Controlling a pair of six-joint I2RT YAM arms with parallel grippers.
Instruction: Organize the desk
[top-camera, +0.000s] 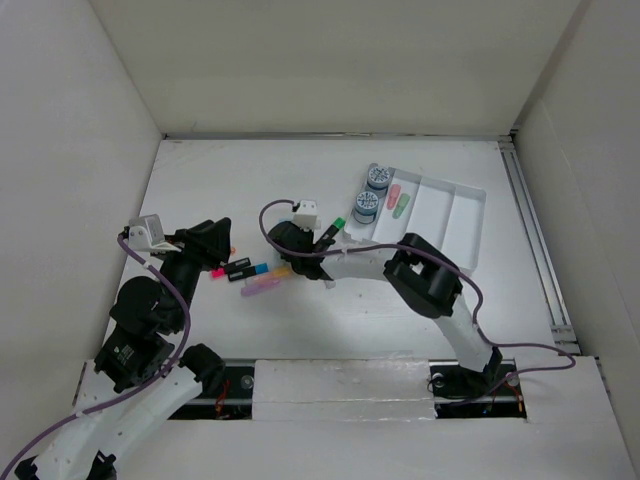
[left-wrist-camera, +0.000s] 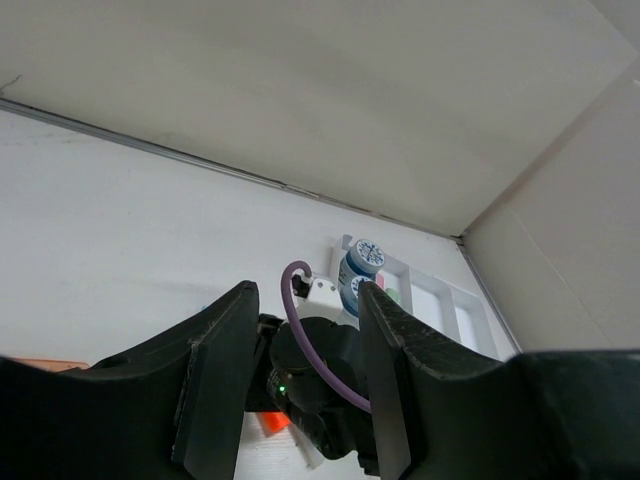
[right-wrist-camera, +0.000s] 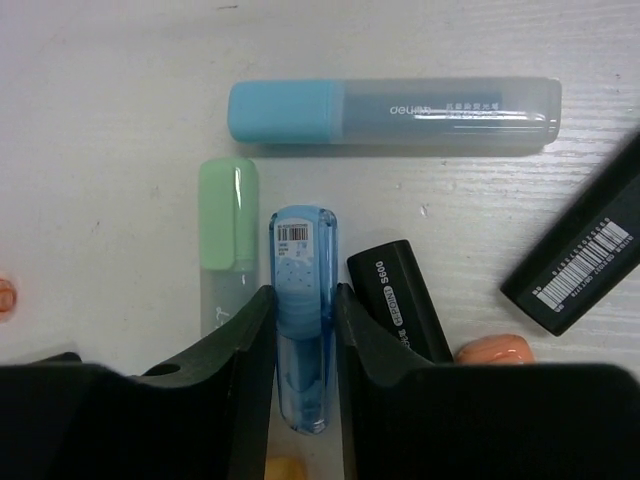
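Note:
A cluster of pens and highlighters lies on the white desk, left of centre. My right gripper reaches down into it. In the right wrist view the gripper is closing on a clear blue pen that lies on the desk. Around it lie a green highlighter, a light blue highlighter and two black markers. My left gripper hovers open and empty just left of the cluster. In its own view the gripper faces the right wrist.
A white compartmented tray sits at the right back, holding two blue round rolls and small pink and green pieces. A green-capped black marker lies by the right wrist. White walls bound the desk on three sides.

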